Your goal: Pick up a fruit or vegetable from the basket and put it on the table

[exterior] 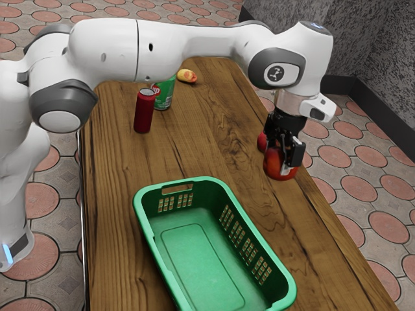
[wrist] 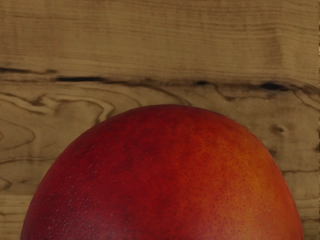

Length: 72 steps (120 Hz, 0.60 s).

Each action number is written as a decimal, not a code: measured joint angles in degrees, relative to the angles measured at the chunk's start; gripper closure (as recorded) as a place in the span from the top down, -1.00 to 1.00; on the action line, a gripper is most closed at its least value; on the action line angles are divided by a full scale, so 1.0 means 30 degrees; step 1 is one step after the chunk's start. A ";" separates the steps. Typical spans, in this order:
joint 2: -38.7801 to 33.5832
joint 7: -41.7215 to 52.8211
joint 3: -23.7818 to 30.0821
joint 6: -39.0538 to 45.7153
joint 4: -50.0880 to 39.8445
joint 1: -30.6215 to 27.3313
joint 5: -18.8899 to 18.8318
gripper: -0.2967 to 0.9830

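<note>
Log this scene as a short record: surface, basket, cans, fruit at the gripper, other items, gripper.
surface: wooden table
basket: green, upright, slotted sides
cans: dark red can beside green can, both standing
fruit at the gripper: red-orange fruit, outside the basket
other items: yellow-and-red item beyond the cans; red item partly hidden by the gripper
gripper: at the red-orange fruit; grip unclear

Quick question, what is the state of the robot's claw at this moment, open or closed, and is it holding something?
Claw: at the red-orange fruit; whether open or closed on it, I cannot tell.
</note>
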<state>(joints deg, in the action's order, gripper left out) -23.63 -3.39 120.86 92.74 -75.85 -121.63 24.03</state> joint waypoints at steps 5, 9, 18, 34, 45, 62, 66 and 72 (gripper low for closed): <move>-0.0010 0.0018 0.0001 -0.0010 -0.0003 0.0003 0.0015 0.42; -0.0014 0.0031 0.0012 -0.0017 -0.0004 0.0003 0.0024 0.42; -0.0006 0.0058 0.0012 -0.0033 -0.0005 0.0007 0.0040 0.43; -0.0014 0.0095 0.0007 -0.0062 -0.0049 0.0004 0.0056 0.45; -0.0006 0.0109 0.0068 -0.0074 -0.0062 0.0018 -0.0009 0.46; -0.0018 0.0120 0.0115 -0.0104 -0.0057 0.0034 -0.0096 0.47; -0.0031 0.0120 0.0116 -0.0098 -0.0054 0.0034 -0.0104 0.49; -0.0041 0.0122 0.0119 -0.0107 -0.0088 0.0028 -0.0094 0.50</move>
<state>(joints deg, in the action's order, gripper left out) -23.75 -3.02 121.22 92.42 -76.12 -121.55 23.75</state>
